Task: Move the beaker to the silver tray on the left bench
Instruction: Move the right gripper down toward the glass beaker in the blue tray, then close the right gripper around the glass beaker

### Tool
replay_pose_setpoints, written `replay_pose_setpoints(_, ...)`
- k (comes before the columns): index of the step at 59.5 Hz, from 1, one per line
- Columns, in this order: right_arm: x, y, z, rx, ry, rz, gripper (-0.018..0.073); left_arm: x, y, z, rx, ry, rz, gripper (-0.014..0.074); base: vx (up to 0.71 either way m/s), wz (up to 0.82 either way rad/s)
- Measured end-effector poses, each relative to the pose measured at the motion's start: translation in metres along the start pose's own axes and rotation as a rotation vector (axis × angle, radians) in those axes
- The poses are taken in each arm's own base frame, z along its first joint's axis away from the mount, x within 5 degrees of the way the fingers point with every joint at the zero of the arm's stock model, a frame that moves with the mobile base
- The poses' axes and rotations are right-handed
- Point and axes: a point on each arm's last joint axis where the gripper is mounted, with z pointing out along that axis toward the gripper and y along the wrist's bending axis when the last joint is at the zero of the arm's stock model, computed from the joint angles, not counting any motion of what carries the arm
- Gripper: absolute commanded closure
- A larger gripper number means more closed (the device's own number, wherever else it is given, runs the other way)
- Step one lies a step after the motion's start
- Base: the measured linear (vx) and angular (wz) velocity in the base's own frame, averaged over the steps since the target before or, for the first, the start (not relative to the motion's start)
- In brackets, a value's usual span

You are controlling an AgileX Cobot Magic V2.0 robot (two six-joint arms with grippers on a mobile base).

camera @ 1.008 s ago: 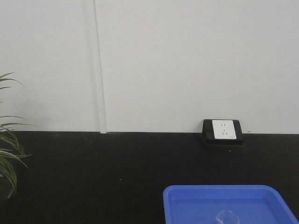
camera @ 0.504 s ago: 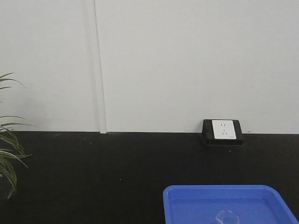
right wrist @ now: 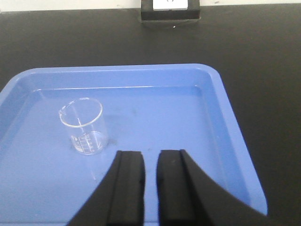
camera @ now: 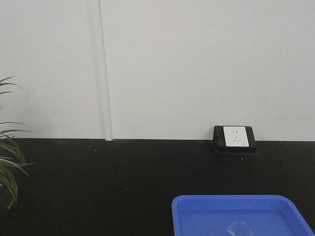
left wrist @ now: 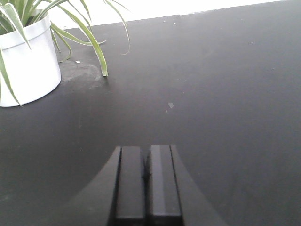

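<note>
Laboratory bench setting. Evidence: long matte black counter top (camera: 123, 187) meeting plain white wall (camera: 197, 69); black-framed white power socket (camera: 235, 136) mounted at back edge of counter; small clear glass beaker (right wrist: 84, 127) with printed graduation marks and pouring lip, standing upright inside bright blue plastic tray (right wrist: 221, 117). Only non-laboratory item: green-leaved plant in white pot (left wrist: 28, 61) on same kind of black surface.

The left claw (left wrist: 146, 155) and right claw (right wrist: 150, 159) have matte black, flat, square-tipped fingers (right wrist: 129, 188).
</note>
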Motion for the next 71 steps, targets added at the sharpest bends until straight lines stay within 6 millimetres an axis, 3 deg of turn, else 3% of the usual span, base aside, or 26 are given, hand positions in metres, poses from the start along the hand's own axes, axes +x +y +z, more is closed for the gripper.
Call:
replay_pose_setpoints(7, 0.002, 0.000, 0.012, -0.009, 0.006, 0.003, 0.0076, 0.000, 0.000, 0.000, 0.000, 0.000, 0.000, 0.0595, 0.00, 0.00)
replay_pose_setpoints(18, 0.007, 0.004, 0.032, -0.062, -0.005, -0.058, -0.0030, 0.000, 0.000, 0.000, 0.000, 0.000, 0.000, 0.0595, 0.00, 0.00)
replay_pose_setpoints(27, 0.016, 0.015, 0.050, -0.198, -0.023, -0.209, -0.0032, 0.000, 0.000, 0.000, 0.000, 0.000, 0.000, 0.0595, 0.00, 0.00)
replay_pose_setpoints(46, 0.040, 0.022, 0.100, -0.310, 0.040, -0.253, -0.0032, 0.000, 0.000, 0.000, 0.000, 0.000, 0.000, 0.0595, 0.00, 0.00)
replay_pose_setpoints(71, 0.040, 0.023, 0.165, -0.346, 0.046, -0.279, -0.0031, 0.000, 0.000, 0.000, 0.000, 0.000, 0.000, 0.0595, 0.00, 0.00)
